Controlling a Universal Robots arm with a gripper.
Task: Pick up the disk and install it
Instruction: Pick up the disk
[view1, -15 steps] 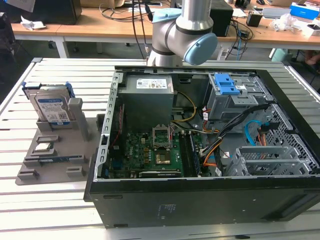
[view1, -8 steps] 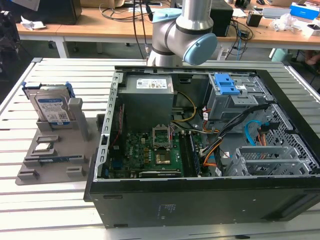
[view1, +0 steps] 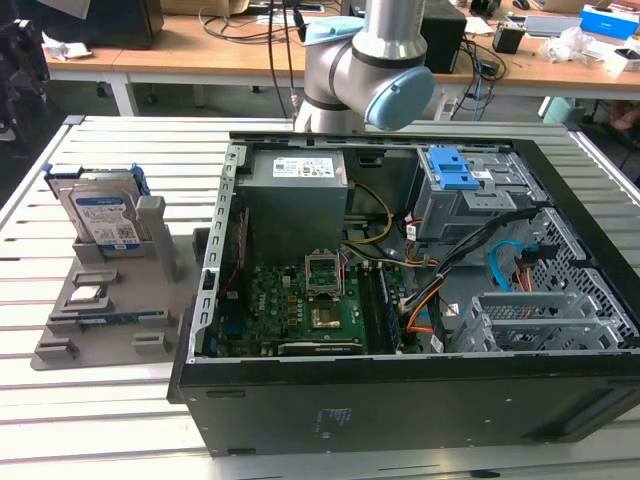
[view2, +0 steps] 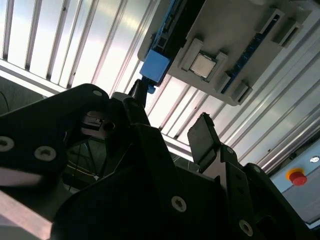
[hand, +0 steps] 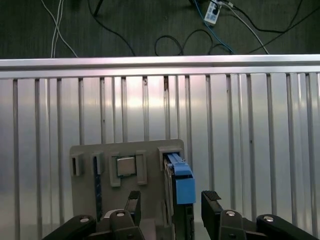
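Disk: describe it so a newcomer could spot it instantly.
A grey parts holder sits on the slatted table at the exterior view's left of the open computer case. The disk stands on edge at its far end: silver, white-and-blue label, blue bracket. The square processor chip and thin memory stick beside it sit low and are far smaller.

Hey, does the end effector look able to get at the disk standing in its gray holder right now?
Probably yes. In the first wrist view the open end effector hangs over the disk, lined up to straddle it, and nothing else seems to be in the way.
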